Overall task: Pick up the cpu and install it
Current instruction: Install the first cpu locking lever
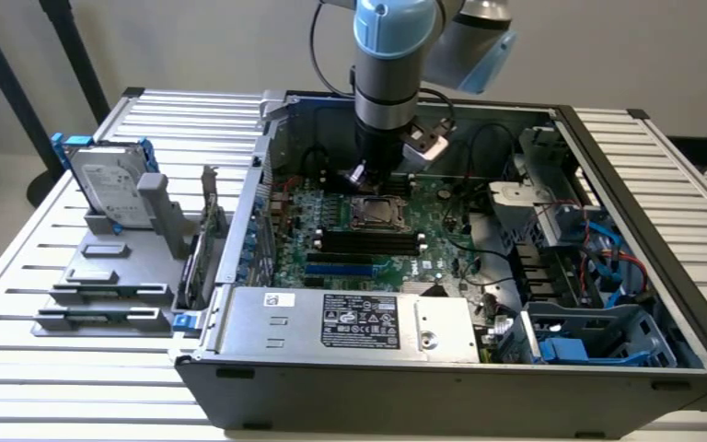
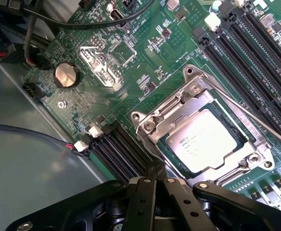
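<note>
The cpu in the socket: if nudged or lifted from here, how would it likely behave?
The flat square silver-topped cpu looks rigid and probably light. Its smooth metal lid may be slippery. Seated flat inside the metal socket frame, it likely won't slide sideways, and there's little edge to grasp.

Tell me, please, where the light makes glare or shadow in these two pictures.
Wrist view: glare whitens the cpu top, the socket frame and the coin battery; the hand at the picture's edge stays dark. Exterior view: even light on the slatted table and hard drive; the case interior behind the arm lies in shadow.
</note>
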